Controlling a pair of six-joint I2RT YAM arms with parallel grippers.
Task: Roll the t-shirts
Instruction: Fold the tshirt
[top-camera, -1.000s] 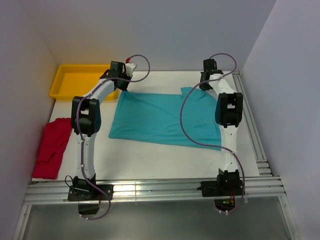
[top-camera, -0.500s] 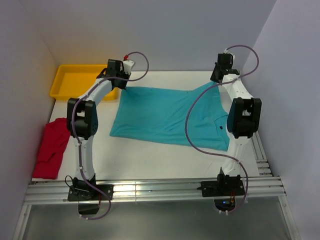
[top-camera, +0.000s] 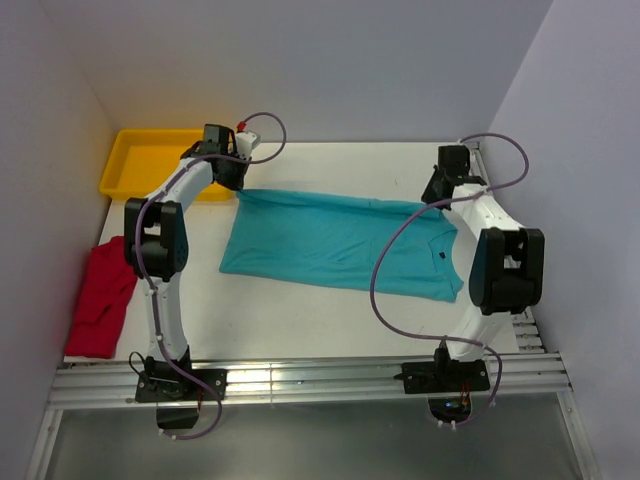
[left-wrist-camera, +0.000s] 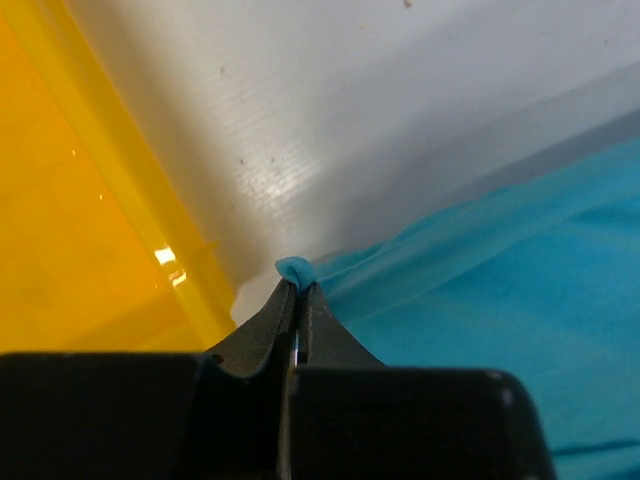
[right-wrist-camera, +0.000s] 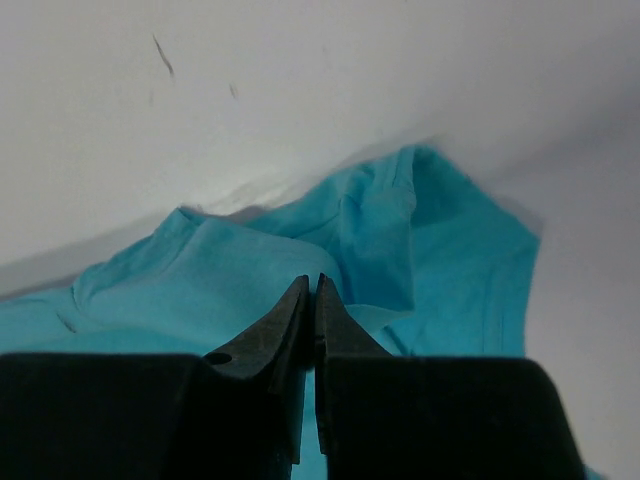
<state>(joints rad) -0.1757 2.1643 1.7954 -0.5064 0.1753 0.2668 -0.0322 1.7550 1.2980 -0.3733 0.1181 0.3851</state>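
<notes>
The left fingers (left-wrist-camera: 262, 335) were clamped on a far corner of the soft teal-turquoise cloth t-shirt (top-camera: 340, 240), just beside the yellow plastic tray (top-camera: 140, 160). The right fingers (right-wrist-camera: 280, 325) pinched its opposite far corner. It lay spread on the white table (top-camera: 300, 320), and the crumpled red cloth t-shirt (top-camera: 100, 295) lay at the left edge.

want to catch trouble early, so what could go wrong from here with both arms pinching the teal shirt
1. The left gripper pinches only a small nub of the teal t-shirt at its tips; a harder pull could slip it free.
2. That gripper sits close beside the yellow tray; a move to its left may bump the tray's wall.
3. Cloth is bunched near the right gripper, so a roll may start lopsided.
</notes>
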